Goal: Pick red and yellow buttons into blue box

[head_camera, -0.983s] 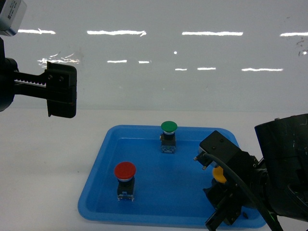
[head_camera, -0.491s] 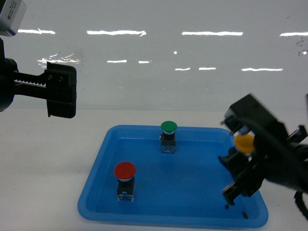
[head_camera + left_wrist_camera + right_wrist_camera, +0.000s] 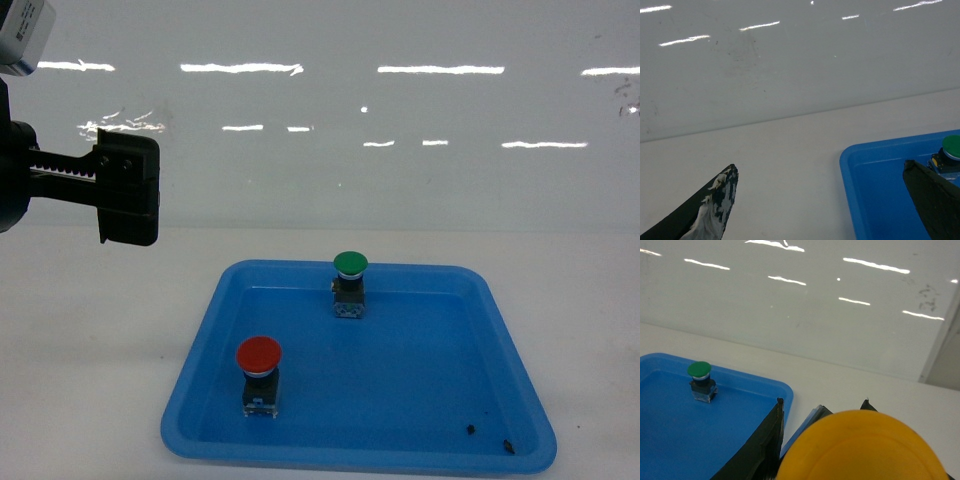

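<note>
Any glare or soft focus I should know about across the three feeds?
Head: ceiling-light streaks glare on the glossy wall, tray sharp. Left wrist: same streaks, left tool fingertips dark. Right wrist: yellow button fills the bottom right, very close and soft; green button sharp.

White tabletop [image 3: 90, 340], shallow blue tray [image 3: 200, 365] resting directly on it, glossy white wall behind

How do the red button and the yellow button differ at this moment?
The red button stands upright in the shallow blue tray, free of either hand; the yellow button is held in the right hand, outside the head view. The red button shows its cap and block body; the yellow shows only its cap, filling the bottom right of the right wrist view. Both have round, domed caps.
</note>
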Robot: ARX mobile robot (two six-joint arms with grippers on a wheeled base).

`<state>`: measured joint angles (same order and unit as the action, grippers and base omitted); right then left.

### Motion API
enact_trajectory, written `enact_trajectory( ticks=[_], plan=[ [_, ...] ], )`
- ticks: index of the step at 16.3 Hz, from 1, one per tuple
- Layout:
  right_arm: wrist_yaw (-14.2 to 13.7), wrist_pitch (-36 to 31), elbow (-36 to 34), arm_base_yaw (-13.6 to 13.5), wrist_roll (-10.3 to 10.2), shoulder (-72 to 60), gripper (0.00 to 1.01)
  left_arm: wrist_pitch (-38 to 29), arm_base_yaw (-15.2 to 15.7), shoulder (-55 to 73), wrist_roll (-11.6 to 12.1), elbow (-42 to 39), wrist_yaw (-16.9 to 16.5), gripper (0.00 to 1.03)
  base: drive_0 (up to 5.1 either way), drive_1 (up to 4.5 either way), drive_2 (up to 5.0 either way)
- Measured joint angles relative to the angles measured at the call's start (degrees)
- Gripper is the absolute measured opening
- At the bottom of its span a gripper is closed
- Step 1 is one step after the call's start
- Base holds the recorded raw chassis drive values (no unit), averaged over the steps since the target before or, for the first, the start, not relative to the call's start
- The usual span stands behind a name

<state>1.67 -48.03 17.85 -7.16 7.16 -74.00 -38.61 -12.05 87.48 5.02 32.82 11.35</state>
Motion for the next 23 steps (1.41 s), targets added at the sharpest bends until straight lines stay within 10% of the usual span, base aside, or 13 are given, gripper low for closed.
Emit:
enact_trajectory(
  ticks=[5,10,17,23],
  plan=[
    [-3.10,22.14,-9.33,-4.07,-1.66,30.38,0.40,0.02,0.00,0.00,0.00,0.00,0.00,0.98,0.0,0.00,0.0],
    [-0.50,49.51,-10.93,1.95,-0.04,58.14,0.40,0.00,0.00,0.00,0.00,0.00,0.00,0.98,0.0,0.00,0.0],
    [-1.33,49.33,-11.08,3.10,0.22,58.73,0.40,9.01,-0.61,-0.20,0.85,0.35,-0.59,0.98,0.0,0.00,0.0],
    [-1.33,49.33,-11.08,3.10,0.22,58.73,0.40,26.75,-2.38,4.83,-4.31,11.52,-6.93,0.98,0.0,0.00,0.0]
  ],
)
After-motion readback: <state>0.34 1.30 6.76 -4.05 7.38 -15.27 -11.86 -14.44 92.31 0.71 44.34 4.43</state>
